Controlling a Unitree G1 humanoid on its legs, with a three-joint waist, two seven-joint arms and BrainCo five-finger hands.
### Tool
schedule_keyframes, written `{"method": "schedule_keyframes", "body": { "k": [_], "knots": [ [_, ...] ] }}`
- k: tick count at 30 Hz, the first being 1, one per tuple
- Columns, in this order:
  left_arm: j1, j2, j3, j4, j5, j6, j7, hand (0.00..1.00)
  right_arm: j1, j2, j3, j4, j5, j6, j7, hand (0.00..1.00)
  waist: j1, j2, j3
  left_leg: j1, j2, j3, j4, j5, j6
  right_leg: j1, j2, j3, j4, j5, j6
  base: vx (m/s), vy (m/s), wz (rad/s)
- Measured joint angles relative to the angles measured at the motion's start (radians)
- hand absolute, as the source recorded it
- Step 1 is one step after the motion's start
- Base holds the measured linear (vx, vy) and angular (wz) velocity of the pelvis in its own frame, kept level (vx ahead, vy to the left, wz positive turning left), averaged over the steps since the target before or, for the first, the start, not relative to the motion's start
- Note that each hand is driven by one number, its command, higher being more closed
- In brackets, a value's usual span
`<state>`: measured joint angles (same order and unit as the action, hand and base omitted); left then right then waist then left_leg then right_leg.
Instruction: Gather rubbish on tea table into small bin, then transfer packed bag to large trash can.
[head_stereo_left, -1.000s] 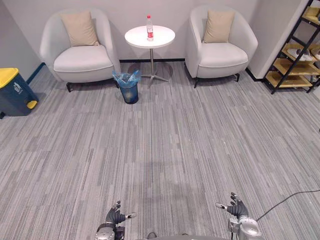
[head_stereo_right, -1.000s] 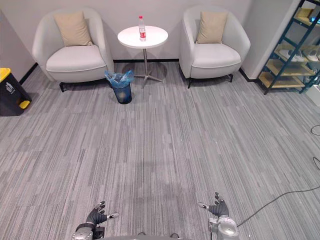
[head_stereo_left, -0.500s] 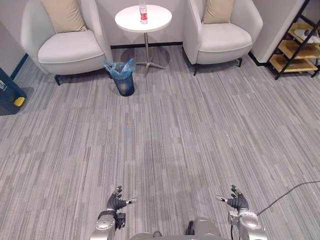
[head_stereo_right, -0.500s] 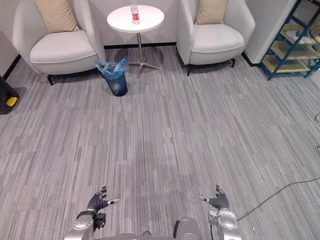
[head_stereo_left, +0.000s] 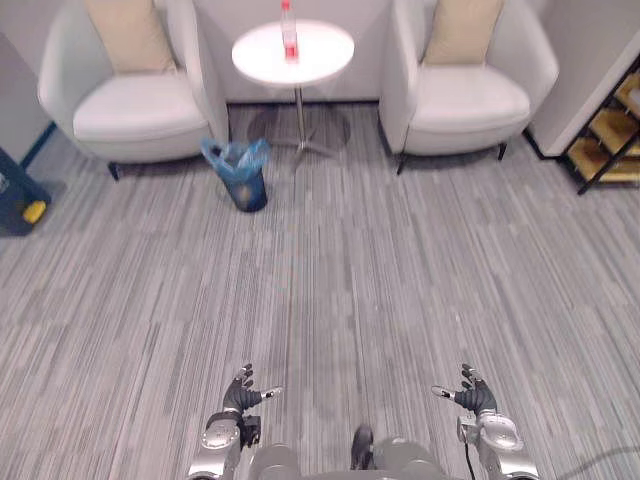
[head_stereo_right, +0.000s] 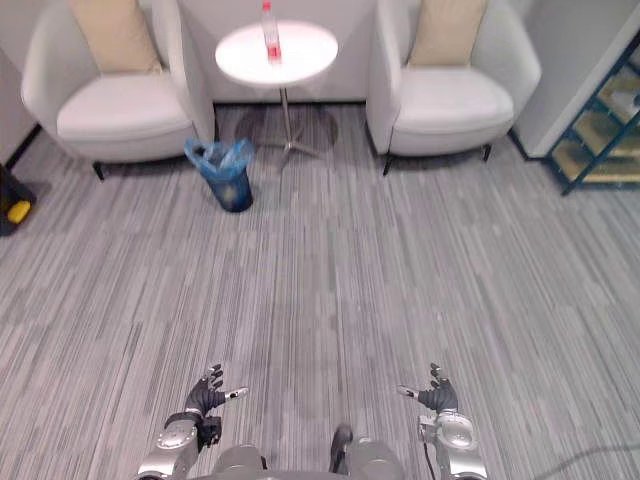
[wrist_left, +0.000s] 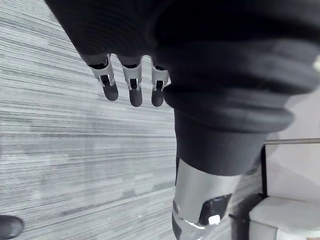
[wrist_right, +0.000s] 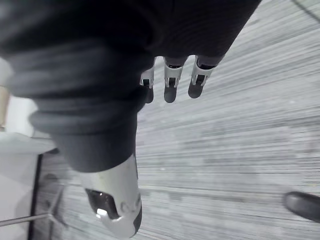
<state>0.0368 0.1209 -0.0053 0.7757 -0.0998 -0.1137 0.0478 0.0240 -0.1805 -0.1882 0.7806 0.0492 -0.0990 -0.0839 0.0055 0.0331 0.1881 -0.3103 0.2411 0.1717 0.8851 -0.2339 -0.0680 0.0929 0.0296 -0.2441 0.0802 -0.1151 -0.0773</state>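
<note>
Nearest: left hand (head_stereo_left: 243, 392) & right hand (head_stereo_left: 470, 395) low at the near edge, loose and spread, nothing held (same in the wrist views: straight fingers (wrist_left: 132, 91) over bare floor). Wide stretch of grey carpet (head_stereo_left: 330, 290) betw. hands and furniture, so nothing within reach yet.

Further on: small bin (head_stereo_left: 247, 190) on the floor, lined w/ a blue bag (head_stereo_left: 235, 155), just beside the left armchair (head_stereo_left: 130, 105) and near the table's foot. Bag probably thin, crinkly film, light unless filled. Likely to tear or slip if pinched by a single fold. Best gathered at the loose rim above the bin edge, bunched into a neck, then lifted straight up.

Furthest: tea table (head_stereo_left: 325, 60), round, white, betw. left armchair and right armchair (head_stereo_left: 470, 95). On it one plastic bottle (head_stereo_left: 289, 28), upright, red label. Looks light, smooth, tall and narrow, so easy to knock over. Better wrapped round the mid body at the label than nipped at the cap. Fill level: can't tell.

Large trash can (head_stereo_left: 18, 195), dark w/ yellow, at the far left edge, well apart from the small bin.
</note>
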Motion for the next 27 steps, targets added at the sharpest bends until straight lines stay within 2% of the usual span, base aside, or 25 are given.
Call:
{"method": "schedule_keyframes", "body": {
  "k": [1,2,3,4,5,6,7,9,10,11,12,13,14,15,16,17,19,21,22,23,24,25,26,27],
  "knots": [
    [-0.006,-0.002,-0.001,-0.002,-0.002,0.0,0.0,0.0,0.005,0.004,-0.01,0.001,0.001,0.001,-0.003,0.0,0.012,-0.005,0.008,-0.022,-0.056,0.002,-0.177,0.002,-0.001,0.035,-0.029,0.014,-0.018,-0.01,0.016,0.3,0.108,-0.28],
    [-0.005,-0.005,-0.001,-0.003,-0.002,0.001,0.0,0.0,0.007,0.003,-0.015,0.002,0.001,0.001,-0.004,0.0,0.011,-0.013,0.012,-0.024,-0.093,-0.005,-0.308,0.015,-0.01,0.055,-0.046,0.019,-0.028,-0.024,0.034,0.31,0.128,-0.23],
    [-0.006,-0.009,-0.001,-0.003,-0.002,0.001,0.0,0.0,0.008,0.001,-0.022,0.002,0.001,0.001,-0.005,0.0,0.011,-0.009,0.01,-0.025,-0.116,-0.01,-0.411,0.034,-0.027,0.066,-0.053,0.022,-0.035,-0.035,0.044,0.34,0.189,-0.14],
    [-0.005,-0.018,-0.001,-0.004,-0.002,0.0,0.0,0.0,0.008,-0.004,-0.037,0.007,0.002,0.001,-0.006,0.0,0.012,0.014,0.005,-0.02,-0.138,-0.033,-0.605,0.1,-0.025,0.086,-0.051,0.031,-0.042,-0.057,0.059,0.44,0.278,-0.25],
    [0.002,-0.02,-0.001,-0.004,-0.002,0.001,0.001,0.0,0.007,-0.005,-0.039,0.024,0.001,0.002,-0.008,0.0,0.019,0.032,0.003,-0.005,-0.139,-0.047,-0.7,0.202,-0.016,0.103,-0.043,0.049,-0.041,-0.085,0.077,0.46,0.299,-0.36],
    [0.009,-0.016,-0.001,-0.004,-0.002,0.001,0.001,0.0,0.007,0.0,-0.035,0.03,0.001,0.007,-0.008,0.0,0.028,0.031,0.0,0.009,-0.144,-0.042,-0.706,0.258,0.002,0.115,-0.049,0.064,-0.039,-0.099,0.086,0.41,0.235,-0.43],
    [0.015,-0.006,-0.001,-0.004,-0.002,0.001,0.003,0.0,0.008,0.013,-0.015,0.03,0.001,0.013,-0.007,0.0,0.039,0.001,-0.009,0.013,-0.177,-0.038,-0.692,0.281,0.027,0.122,-0.078,0.085,-0.039,-0.122,0.107,0.41,0.173,-0.3],
    [0.015,0.0,-0.003,-0.005,-0.001,0.002,0.0,0.0,0.002,0.017,0.003,0.03,-0.002,0.014,-0.003,0.0,0.037,-0.041,-0.015,-0.04,-0.224,-0.039,-0.597,0.221,0.086,0.106,-0.131,0.09,0.005,-0.149,0.139,0.4,0.144,0.01],
    [0.013,-0.002,-0.004,-0.005,-0.001,0.002,-0.001,0.0,0.001,0.016,0.003,0.031,-0.002,0.015,-0.003,0.0,0.039,-0.045,-0.016,-0.047,-0.23,-0.032,-0.569,0.194,0.092,0.091,-0.142,0.101,0.043,-0.156,0.141,0.46,0.2,-0.01],
    [0.014,-0.003,-0.004,-0.005,-0.001,0.003,-0.001,0.0,-0.005,0.014,0.002,0.038,-0.004,0.017,-0.001,0.0,0.041,-0.045,-0.016,-0.03,-0.239,-0.021,-0.552,0.158,0.098,0.045,-0.162,0.142,0.171,-0.168,0.157,0.54,0.244,-0.16],
    [0.032,0.002,-0.004,-0.004,-0.001,0.01,-0.001,0.0,-0.013,0.016,0.002,0.051,-0.013,0.017,0.001,0.0,0.039,-0.046,-0.016,0.018,-0.252,-0.005,-0.567,0.129,0.106,-0.017,-0.187,0.178,0.357,-0.16,0.201,0.54,0.247,-0.19],
    [0.033,0.004,-0.004,-0.004,-0.001,0.011,-0.001,0.0,-0.016,0.016,0.003,0.059,-0.013,0.017,0.001,0.0,0.038,-0.046,-0.016,0.049,-0.263,-0.004,-0.578,0.116,0.11,-0.054,-0.199,0.195,0.456,-0.139,0.258,0.48,0.183,-0.08],
    [0.039,0.011,-0.006,-0.003,-0.001,0.014,-0.001,0.0,-0.016,0.018,0.005,0.061,-0.015,0.019,0.002,0.0,0.037,-0.048,-0.017,0.113,-0.279,-0.005,-0.602,0.093,0.12,-0.111,-0.218,0.219,0.636,-0.101,0.346,0.5,0.14,-0.03],
    [0.044,0.019,-0.019,-0.002,-0.001,0.017,0.001,0.0,-0.015,0.019,0.009,0.064,-0.02,0.019,0.003,0.0,0.036,-0.046,-0.017,0.177,-0.287,-0.007,-0.628,0.076,0.128,-0.17,-0.232,0.209,0.783,-0.113,0.323,0.49,0.116,-0.03],
    [0.045,0.02,-0.02,-0.002,-0.001,0.017,0.001,0.0,-0.015,0.019,0.009,0.064,-0.02,0.019,0.003,0.0,0.036,-0.046,-0.017,0.179,-0.288,-0.007,-0.63,0.075,0.128,-0.172,-0.233,0.208,0.79,-0.114,0.322,0.48,0.071,0.05],
    [0.046,0.039,-0.033,-0.002,-0.001,0.017,0.001,0.0,-0.012,0.018,0.011,0.066,-0.021,0.019,0.006,0.0,0.026,-0.045,-0.018,0.27,-0.293,-0.021,-0.674,0.066,0.136,-0.247,-0.243,0.143,0.876,-0.161,0.235,0.48,0.012,0.22],
    [0.031,0.041,-0.032,0.005,-0.002,0.017,0.001,0.0,-0.017,0.014,0.012,0.067,-0.022,0.019,0.01,0.0,0.005,-0.039,-0.015,0.335,-0.275,-0.04,-0.704,0.068,0.131,-0.332,-0.233,0.054,0.802,-0.209,0.15,0.5,-0.058,0.34],
    [0.021,0.035,-0.031,0.012,-0.002,0.018,0.002,0.0,-0.016,0.008,0.013,0.071,-0.022,0.019,0.016,0.0,0.004,-0.024,-0.009,0.37,-0.241,-0.041,-0.698,0.074,0.122,-0.388,-0.2,0.021,0.671,-0.211,0.137,0.33,-0.106,0.14],
    [0.021,0.03,-0.031,0.014,-0.002,0.017,0.001,0.0,-0.014,0.003,0.022,0.07,-0.022,0.019,0.02,0.0,-0.006,-0.01,-0.011,0.398,-0.212,-0.058,-0.7,0.073,0.121,-0.418,-0.166,0.022,0.531,-0.188,0.129,0.45,-0.188,0.44],
    [0.02,0.029,-0.031,0.02,-0.002,0.016,0.002,0.0,-0.01,0.003,0.03,0.071,-0.022,0.02,0.02,0.0,-0.028,-0.008,-0.011,0.431,-0.193,-0.089,-0.72,0.072,0.117,-0.431,-0.145,0.041,0.363,-0.11,0.133,0.47,-0.214,0.62],
    [0.022,0.03,-0.031,0.022,-0.001,0.016,0.002,0.0,-0.006,0.004,0.031,0.07,-0.021,0.02,0.021,0.0,-0.038,-0.016,-0.015,0.447,-0.192,-0.095,-0.729,0.068,0.096,-0.425,-0.135,0.06,0.266,-0.047,0.142,0.6,-0.3,0.84],
    [0.023,0.035,-0.032,0.029,0.005,0.015,0.002,0.0,0.021,0.004,0.029,0.068,-0.021,0.02,0.02,0.0,-0.046,-0.049,-0.029,0.487,-0.2,-0.119,-0.737,0.026,0.01,-0.418,-0.14,0.111,0.131,0.205,0.138,0.53,-0.28,0.57],
    [0.018,0.021,-0.03,0.055,0.007,0.016,0.003,0.0,0.029,-0.005,0.027,0.074,-0.021,0.021,0.02,0.0,-0.045,-0.033,-0.029,0.507,-0.177,-0.131,-0.734,0.005,-0.011,-0.424,-0.127,0.107,0.175,0.205,0.076,0.62,-0.326,0.33],
    [0.011,0.008,-0.029,0.07,0.009,0.018,0.003,0.0,0.019,-0.014,0.026,0.078,-0.021,0.03,0.02,0.0,-0.033,-0.002,-0.038,0.504,-0.138,-0.141,-0.718,0.002,-0.016,-0.437,-0.101,0.1,0.234,0.167,0.071,0.4,-0.223,0.1]
  ]
}}
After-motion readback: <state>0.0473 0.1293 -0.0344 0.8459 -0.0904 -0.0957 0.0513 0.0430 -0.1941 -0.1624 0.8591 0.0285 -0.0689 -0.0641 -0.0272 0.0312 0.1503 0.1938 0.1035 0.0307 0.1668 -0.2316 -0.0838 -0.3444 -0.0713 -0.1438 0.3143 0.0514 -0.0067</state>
